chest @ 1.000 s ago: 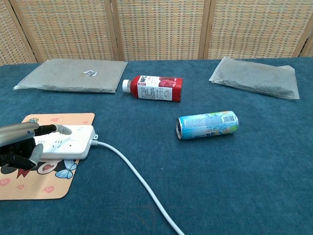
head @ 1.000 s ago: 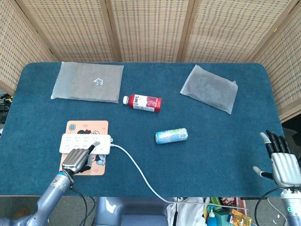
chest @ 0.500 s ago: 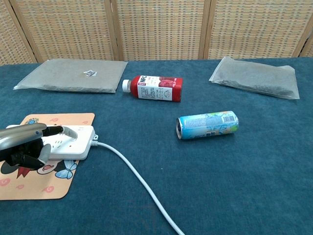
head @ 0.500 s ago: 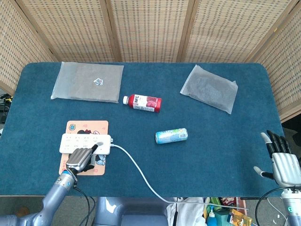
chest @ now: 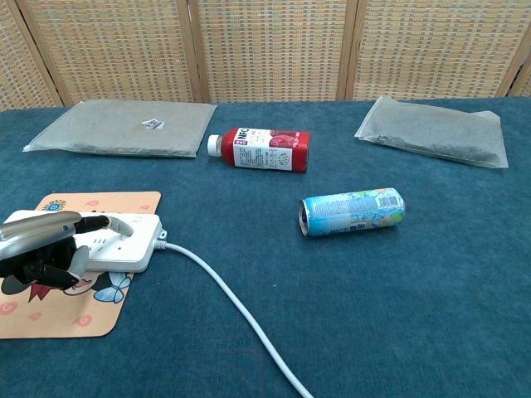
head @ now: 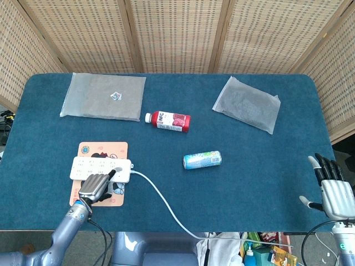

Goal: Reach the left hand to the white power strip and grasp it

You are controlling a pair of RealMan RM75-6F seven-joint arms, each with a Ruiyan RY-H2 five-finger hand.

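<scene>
The white power strip (head: 102, 167) (chest: 124, 240) lies flat across a cartoon-print mat (head: 102, 148) (chest: 99, 201) at the table's near left. Its white cord (head: 161, 199) (chest: 232, 307) runs off toward the front edge. My left hand (head: 94, 187) (chest: 41, 249) is at the strip's near side, toward the cord end. One finger stretches over the top face and the others curl against the near side, gripping it. My right hand (head: 333, 191) hangs off the table's near right corner, fingers apart and holding nothing.
A red juice bottle (head: 168, 120) (chest: 261, 149) and a pale blue can (head: 202, 159) (chest: 352, 211) lie on their sides mid-table. Two grey plastic bags (head: 102, 96) (head: 247, 103) rest at the back left and back right. Wicker screens stand behind the table.
My left hand's fingers have curled in tighter on the strip's near edge and the hand has shifted slightly to the right. The strip and the right hand have stayed put.
</scene>
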